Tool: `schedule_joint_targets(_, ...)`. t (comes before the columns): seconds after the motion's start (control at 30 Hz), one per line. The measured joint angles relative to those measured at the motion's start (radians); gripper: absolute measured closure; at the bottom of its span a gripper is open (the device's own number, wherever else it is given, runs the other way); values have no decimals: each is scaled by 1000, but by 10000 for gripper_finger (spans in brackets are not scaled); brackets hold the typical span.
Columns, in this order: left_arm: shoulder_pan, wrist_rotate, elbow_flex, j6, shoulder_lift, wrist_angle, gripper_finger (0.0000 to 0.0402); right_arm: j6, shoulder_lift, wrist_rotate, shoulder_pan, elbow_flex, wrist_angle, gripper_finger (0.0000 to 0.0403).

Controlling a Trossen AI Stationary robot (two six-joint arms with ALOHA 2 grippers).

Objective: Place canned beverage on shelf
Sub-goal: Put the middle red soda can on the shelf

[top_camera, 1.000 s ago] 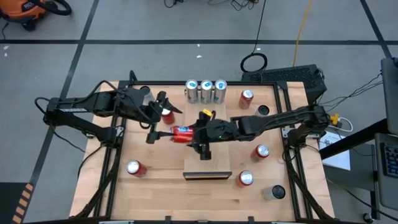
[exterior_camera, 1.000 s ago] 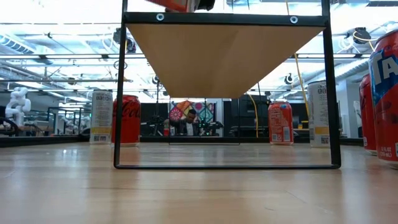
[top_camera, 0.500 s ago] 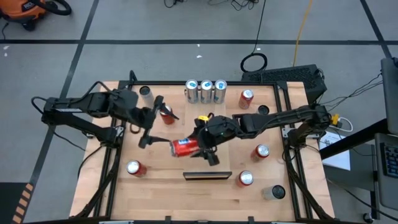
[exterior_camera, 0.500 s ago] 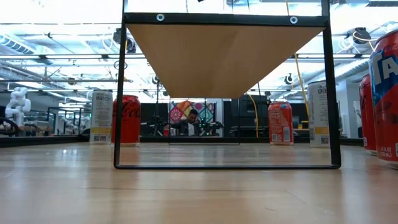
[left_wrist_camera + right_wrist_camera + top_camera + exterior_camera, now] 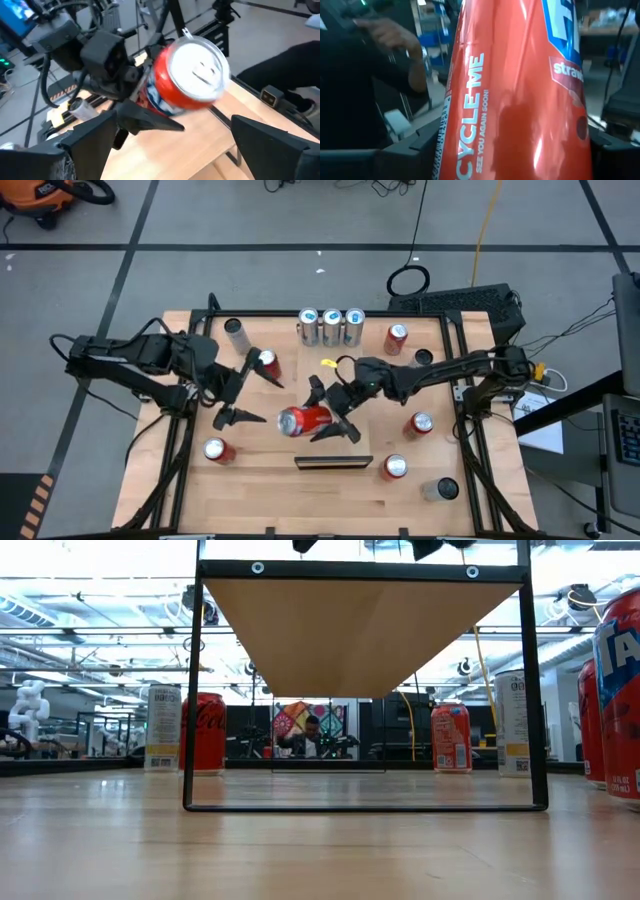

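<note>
The red can (image 5: 305, 420) lies on its side above the shelf (image 5: 335, 442), clamped between the fingers of the right gripper (image 5: 330, 412), which grasps it around the body. Seen from above, the can hangs over the left part of the pale wood panel, its silver top (image 5: 199, 69) pointing toward the left arm. In the right wrist view the can's red wall (image 5: 520, 95) with white lettering fills the space between the 2 dark fingers. The shelf's dark edge (image 5: 334, 463) lies at the end toward the table's front, and in the low view its underside (image 5: 360, 630) sits inside a black frame (image 5: 192, 690).

The left gripper (image 5: 243, 388) is released, its fingers spread wide, and it hovers just left of the can without touching it.

Around them on the table (image 5: 270, 500) stand more cans: 3 silver-topped ones in a row (image 5: 331, 326) at the far edge, a red can (image 5: 396, 338) right of that row, a red can (image 5: 267, 363) near the left gripper, 1 (image 5: 216, 450) at the front left, and 2 (image 5: 419, 425) (image 5: 395, 468) right of the shelf. A grey can (image 5: 235, 332) stands at the far left, another (image 5: 440, 490) at the front right.

A person's hand (image 5: 395, 37) shows in the room beyond the can.
</note>
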Motion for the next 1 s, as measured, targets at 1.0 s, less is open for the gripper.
schedule_joint_targets(1.0, -50, 126, -38, -26, 213, 350, 13, 53, 0, -3, 16, -57, 157, 133)
